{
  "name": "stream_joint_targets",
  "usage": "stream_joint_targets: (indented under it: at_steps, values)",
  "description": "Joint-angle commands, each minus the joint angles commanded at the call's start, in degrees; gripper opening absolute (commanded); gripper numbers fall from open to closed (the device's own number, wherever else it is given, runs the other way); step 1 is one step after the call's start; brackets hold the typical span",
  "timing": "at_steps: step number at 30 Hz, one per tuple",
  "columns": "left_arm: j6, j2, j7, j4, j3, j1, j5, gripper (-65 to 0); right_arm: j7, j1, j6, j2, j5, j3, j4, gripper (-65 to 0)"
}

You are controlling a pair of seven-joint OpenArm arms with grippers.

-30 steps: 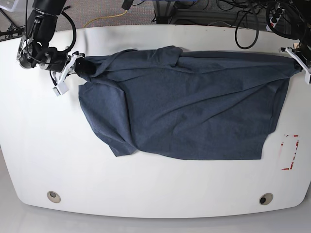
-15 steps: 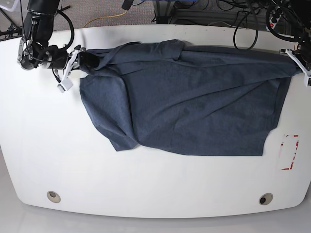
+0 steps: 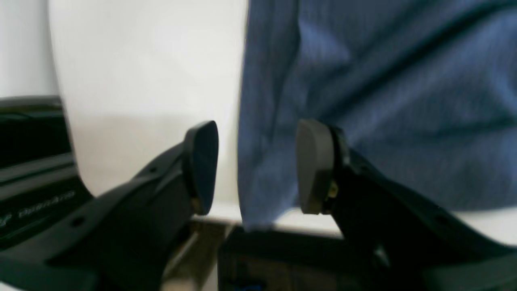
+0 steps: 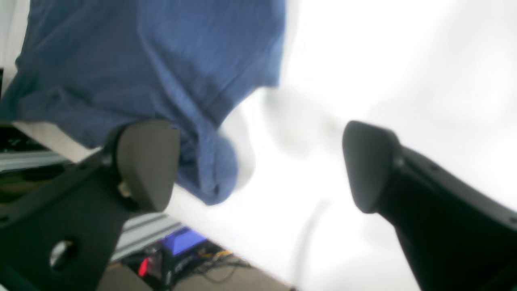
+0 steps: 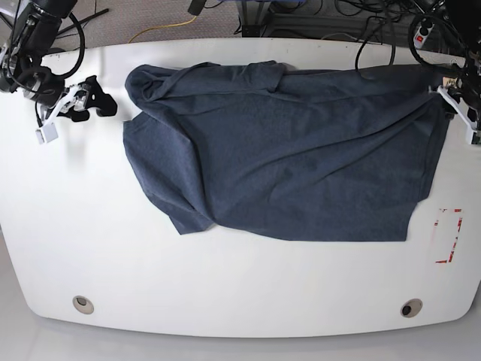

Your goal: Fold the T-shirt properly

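On the white table (image 5: 225, 293), both grippers gape beside the T-shirt (image 5: 293, 150)

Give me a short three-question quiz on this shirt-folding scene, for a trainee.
1. True or false: the right gripper is clamped on the T-shirt.
2. In the base view the T-shirt is: A) spread out, wrinkled, on the table; B) folded into a neat square; C) lifted clear of the table.
3. Fill in: in the left wrist view, the shirt's edge lies ___ the open jaws of the left gripper.
Key: 1 false, its jaws are wide apart and clear of the cloth; 2 A; 3 between.
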Motion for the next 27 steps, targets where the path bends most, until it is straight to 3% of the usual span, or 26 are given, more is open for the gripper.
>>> stream_joint_targets:
  at_steps: [6, 12, 21, 27]
  values:
    - [0.0, 0.26, 0.0, -0.09, -0.09, -5.01, 0.44, -36.3, 1.32, 7.74, 0.0, -2.73, -9.05, 0.09, -9.23, -6.0]
    - [0.0, 0.35, 0.0, -0.44, -0.09, -9.23, 0.53, -36.3, 1.67, 12.04, 0.0, -5.89, -18.37, -0.09, -10.2, -6.0]
    - [0.0, 0.26, 0.0, -0.53, 0.35, -12.48, 0.62, -36.0, 2.02, 13.19, 0.0, -11.08, -21.8, -0.7, -10.11, -6.8]
    - [5.58, 0.18, -0.09, -2.46, 0.35, -13.63, 0.53, -35.8, 5.89, 13.27, 0.0, -12.48, -21.8, -3.25, -10.29, -23.5]
